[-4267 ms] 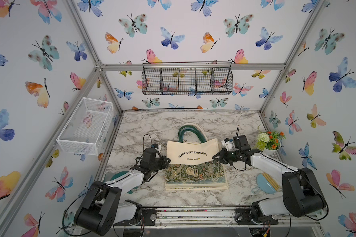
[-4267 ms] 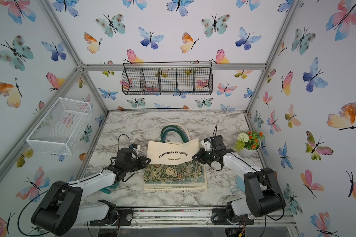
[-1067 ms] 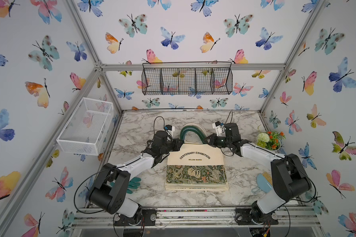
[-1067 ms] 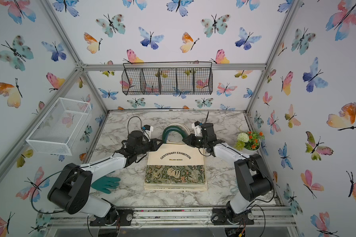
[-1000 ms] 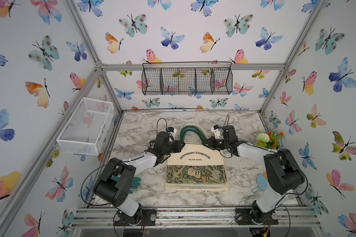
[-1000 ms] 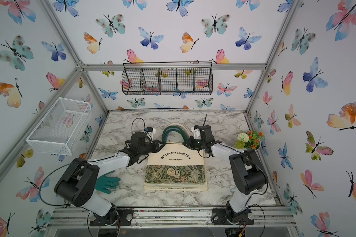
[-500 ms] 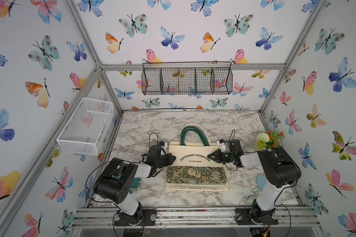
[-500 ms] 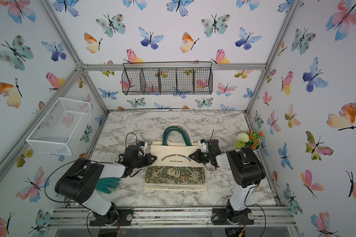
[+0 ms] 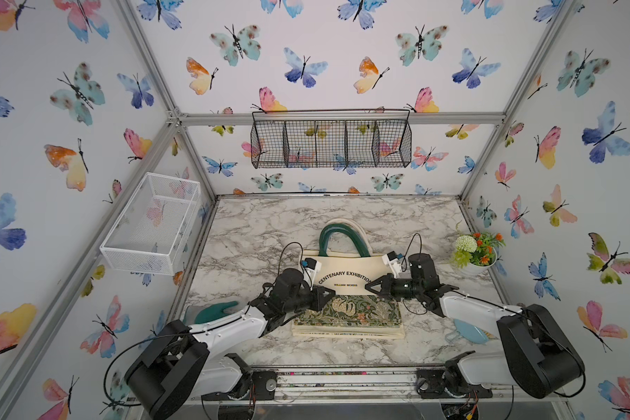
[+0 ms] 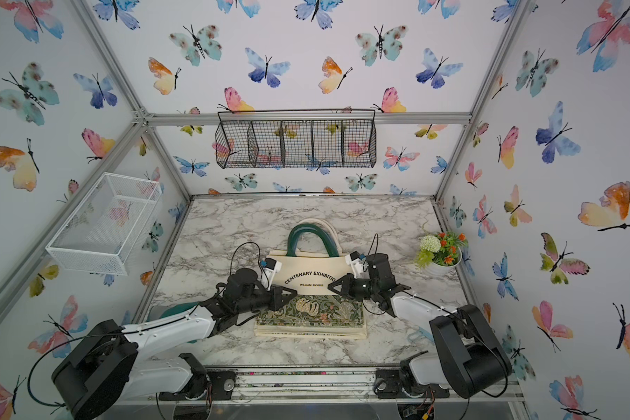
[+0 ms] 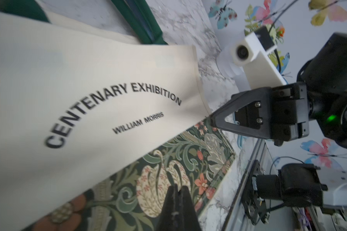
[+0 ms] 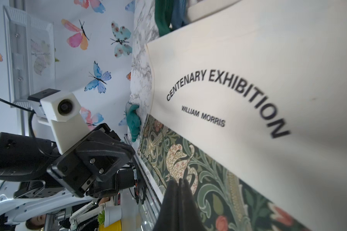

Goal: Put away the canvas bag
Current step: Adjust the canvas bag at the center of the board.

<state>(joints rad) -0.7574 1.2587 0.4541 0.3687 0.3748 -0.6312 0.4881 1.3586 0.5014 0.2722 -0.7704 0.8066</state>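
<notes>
The canvas bag [image 9: 346,269] [image 10: 310,269] lies on the marble table, cream lettered panel toward the back, floral band [image 9: 350,309] toward the front, green handles [image 9: 342,232] behind. My left gripper [image 9: 333,292] [image 10: 295,291] is shut, its tip at the bag's left side where cream meets floral. My right gripper [image 9: 366,287] [image 10: 329,286] is shut at the same line on the right side, pointing inward. In the left wrist view my left gripper [image 11: 177,188] hovers over the floral print with nothing between its fingers, and the right gripper [image 11: 210,120] hovers above the cream panel. The right gripper [image 12: 179,181] also shows bare over the print.
A black wire basket [image 9: 331,143] hangs on the back wall and a white wire basket [image 9: 153,222] on the left wall. A flower pot [image 9: 477,251] stands at the right. A green glove [image 9: 215,311] lies front left, a blue brush [image 9: 470,331] front right.
Both grippers have drawn back from beside the handles toward the front, along the bag's sides, to the cream-floral line. The cream panel now lies flatter.
</notes>
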